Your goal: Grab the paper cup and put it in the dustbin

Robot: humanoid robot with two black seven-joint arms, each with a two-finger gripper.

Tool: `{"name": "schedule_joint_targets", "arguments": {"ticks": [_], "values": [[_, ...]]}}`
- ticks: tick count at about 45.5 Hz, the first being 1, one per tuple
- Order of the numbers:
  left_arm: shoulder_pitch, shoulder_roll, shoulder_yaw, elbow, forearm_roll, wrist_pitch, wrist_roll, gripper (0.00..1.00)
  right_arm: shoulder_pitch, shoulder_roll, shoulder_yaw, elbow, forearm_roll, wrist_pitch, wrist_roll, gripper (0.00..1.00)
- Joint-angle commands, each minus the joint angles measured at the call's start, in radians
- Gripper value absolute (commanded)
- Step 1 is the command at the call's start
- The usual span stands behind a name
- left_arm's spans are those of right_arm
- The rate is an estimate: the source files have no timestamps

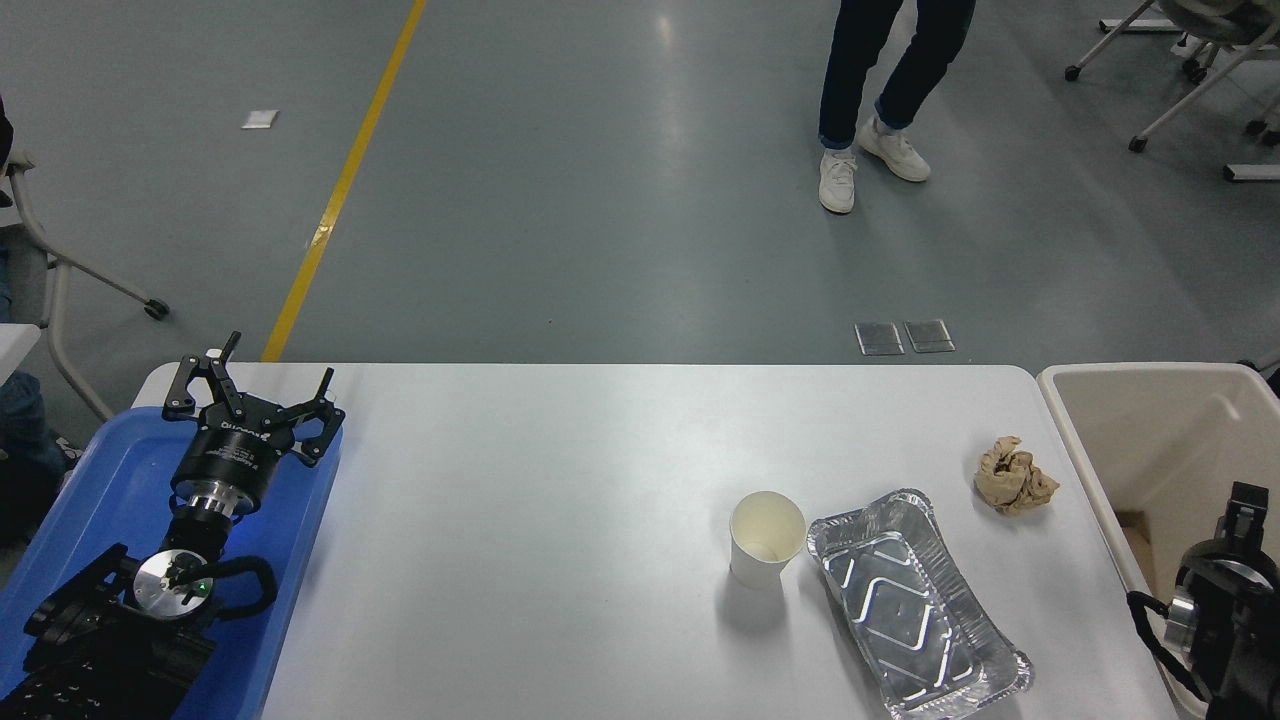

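The paper cup [765,538] is small and white with a cream inside. It stands upright on the white table [560,470], right of centre. The cream-beige dustbin [1085,440] stands off the table's right end, its rim level with the tabletop. My right arm enters at the lower right, over the bin's near part, well right of the cup; only its wrist and the back of the right gripper [1245,510] show. My left gripper [262,375] stays open at the lower left, above a blue tray, holding nothing.
A silver foil tray [915,605] lies just right of the cup, almost touching it. A crumpled brown paper ball [1015,477] sits between that tray and the bin. The blue tray [100,480] is at the table's left end. A person's legs [880,90] stand beyond the far side.
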Motion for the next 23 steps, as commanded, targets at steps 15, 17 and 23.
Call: {"name": "schedule_joint_targets", "arguments": {"ticks": [15, 17, 23], "values": [[-0.006, -0.006, -0.003, 0.002, 0.000, 0.000, 0.000, 0.99, 0.006, -0.041, -0.037, 0.003, -0.002, 0.001, 0.002, 1.00], [-0.006, -0.006, -0.003, 0.002, 0.000, 0.000, 0.000, 0.99, 0.015, -0.038, -0.052, 0.003, -0.002, 0.001, 0.002, 1.00], [-0.006, -0.006, -0.003, 0.002, 0.000, 0.000, 0.000, 0.99, 0.034, -0.034, -0.132, 0.003, -0.002, 0.001, 0.002, 1.00]]}}
